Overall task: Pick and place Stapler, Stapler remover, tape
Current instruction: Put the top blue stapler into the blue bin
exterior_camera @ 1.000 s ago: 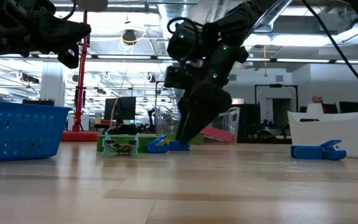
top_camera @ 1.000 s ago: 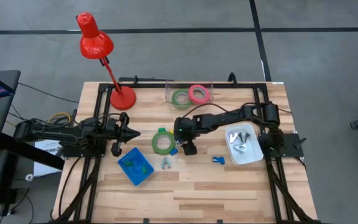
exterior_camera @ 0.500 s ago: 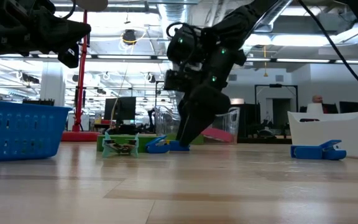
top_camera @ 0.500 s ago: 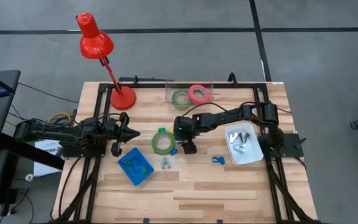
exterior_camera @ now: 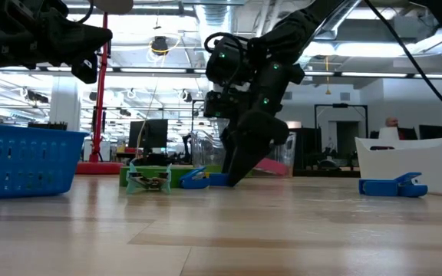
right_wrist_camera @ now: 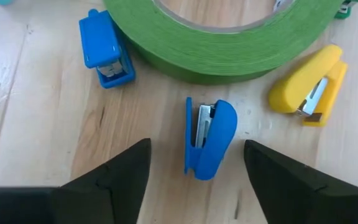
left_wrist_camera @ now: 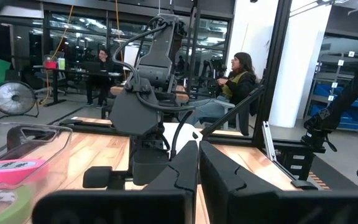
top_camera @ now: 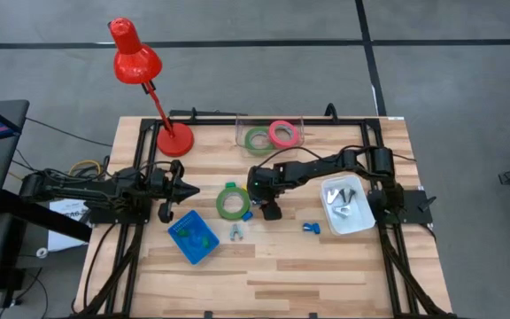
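Wooden table: blue stapler lies beside green tape, long axis between spread right jaws.

My two arms are dark, near-black, built of blocky jointed links. Small green lights glow on the right arm's wrist housing, and black cables loop off behind it. The right gripper ends in matte black wedge fingers; the left gripper's fingers show stepped, notched inner edges.

green tape flat on table | blue stapler on its side beside it
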{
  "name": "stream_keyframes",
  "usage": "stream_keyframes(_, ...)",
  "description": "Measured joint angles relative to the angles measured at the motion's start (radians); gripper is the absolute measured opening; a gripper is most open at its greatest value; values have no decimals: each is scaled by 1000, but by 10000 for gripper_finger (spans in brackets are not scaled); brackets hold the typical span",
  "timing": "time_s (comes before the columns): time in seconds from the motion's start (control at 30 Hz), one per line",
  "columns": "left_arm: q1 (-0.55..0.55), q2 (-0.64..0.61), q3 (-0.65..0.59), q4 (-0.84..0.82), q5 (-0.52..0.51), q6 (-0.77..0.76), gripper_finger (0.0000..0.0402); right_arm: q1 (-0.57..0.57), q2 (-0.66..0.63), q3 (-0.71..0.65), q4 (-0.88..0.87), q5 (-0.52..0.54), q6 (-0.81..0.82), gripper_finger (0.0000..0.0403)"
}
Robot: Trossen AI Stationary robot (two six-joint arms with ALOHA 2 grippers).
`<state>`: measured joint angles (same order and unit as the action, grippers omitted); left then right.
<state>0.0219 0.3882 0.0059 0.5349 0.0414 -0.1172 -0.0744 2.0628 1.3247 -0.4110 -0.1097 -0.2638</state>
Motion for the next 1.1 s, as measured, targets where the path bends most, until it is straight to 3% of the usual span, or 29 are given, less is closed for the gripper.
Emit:
stream_keyframes(0.53, 0, 0, 0, 6, 0, 0, 8, 0, -1, -2, -2, 1, 1, 126)
stream_keyframes(1.1, 0, 0, 0, 6, 0, 0, 8, 0, -30, -4, -4, 6, -5, 90)
